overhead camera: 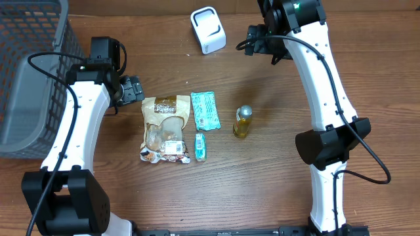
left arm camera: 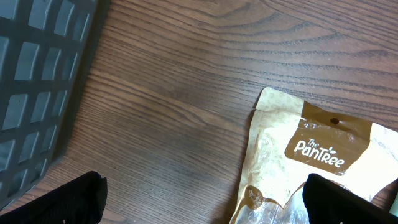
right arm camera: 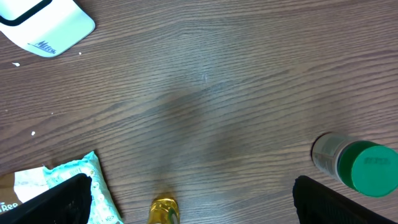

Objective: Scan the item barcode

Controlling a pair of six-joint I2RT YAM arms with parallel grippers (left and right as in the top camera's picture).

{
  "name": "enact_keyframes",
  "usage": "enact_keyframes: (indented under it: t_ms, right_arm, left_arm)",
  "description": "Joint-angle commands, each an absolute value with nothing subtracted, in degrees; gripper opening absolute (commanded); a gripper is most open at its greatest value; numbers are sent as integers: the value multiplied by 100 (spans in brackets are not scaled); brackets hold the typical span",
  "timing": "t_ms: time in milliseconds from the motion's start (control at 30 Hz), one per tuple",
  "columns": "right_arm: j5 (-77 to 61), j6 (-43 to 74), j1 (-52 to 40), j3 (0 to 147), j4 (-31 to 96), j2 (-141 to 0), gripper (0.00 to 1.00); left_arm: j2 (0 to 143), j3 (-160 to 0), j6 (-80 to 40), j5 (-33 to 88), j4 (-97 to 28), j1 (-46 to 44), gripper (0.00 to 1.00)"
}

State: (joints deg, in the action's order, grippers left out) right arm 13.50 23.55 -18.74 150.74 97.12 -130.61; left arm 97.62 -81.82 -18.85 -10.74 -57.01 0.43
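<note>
Snack bag flat on table, just beside left pincer, jaws spread

Dark brown woodgrain table fills view; grey lattice basket at left edge; even light.

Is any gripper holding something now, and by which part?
Nothing is held: the left gripper and the right gripper both stand open and empty.

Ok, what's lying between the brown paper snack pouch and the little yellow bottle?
A large teal plastic packet and a small teal packet, seen in the overhead view.
</note>
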Motion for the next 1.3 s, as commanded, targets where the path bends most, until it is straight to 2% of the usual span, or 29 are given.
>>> enact_keyframes:
  t_ms: [0, 233, 433, 467, 500, 600, 633, 667, 733, 833, 933, 1067, 1267]
  right_arm:
    - [1339, 2355, -1835, 15146, 9697, -12901, 100]
    - [1282, 2381, -1835, 15146, 9393, -12901, 100]
    - [377, 2316, -1835, 15148, 9341, -12901, 100]
    - [266, 2161, -1835, 15155, 9336, -12899, 97]
    - [172, 2095, -1833, 15159, 9400, -12888, 66]
    - [115, 2163, -1824, 15159, 9708, -12816, 46]
    - [97, 2154, -1824, 15157, 9706, -12772, 36]
    - [-19, 2091, -1826, 15157, 9706, -12676, 34]
    - [-193, 2067, -1857, 15157, 9706, -12455, 34]
    - [-493, 1874, -1903, 15087, 9708, -11968, 44]
    - [-567, 1852, -1929, 14868, 9708, -11493, 49]
    - [-572, 1859, -1929, 14269, 9708, -11026, 62]
    - [-781, 1990, -2058, 12980, 9703, -10796, 66]
  left_arm:
    - [9738, -8265, -1780, -1090, -5671, 36, 100]
    - [9738, -8265, -1780, -1090, -5671, 36, 100]
    - [9738, -8265, -1778, -1090, -5671, 36, 100]
    - [9738, -8265, -1780, -1090, -5671, 36, 100]
    - [9738, -8265, -1778, -1090, -5671, 36, 100]
    - [9738, -8265, -1780, -1090, -5671, 36, 100]
    - [9738, -8265, -1778, -1090, -5669, 36, 100]
    - [9738, -8265, -1778, -1090, -5671, 36, 100]
    - [9738, -8265, -1780, -1090, -5671, 36, 99]
    - [9738, -8265, -1778, -1090, -5671, 36, 99]
    - [9738, -8265, -1778, -1090, -5671, 36, 99]
    - [9738, -8265, -1780, -1090, -5671, 36, 100]
    - [9738, -8265, -1780, -1087, -5671, 36, 100]
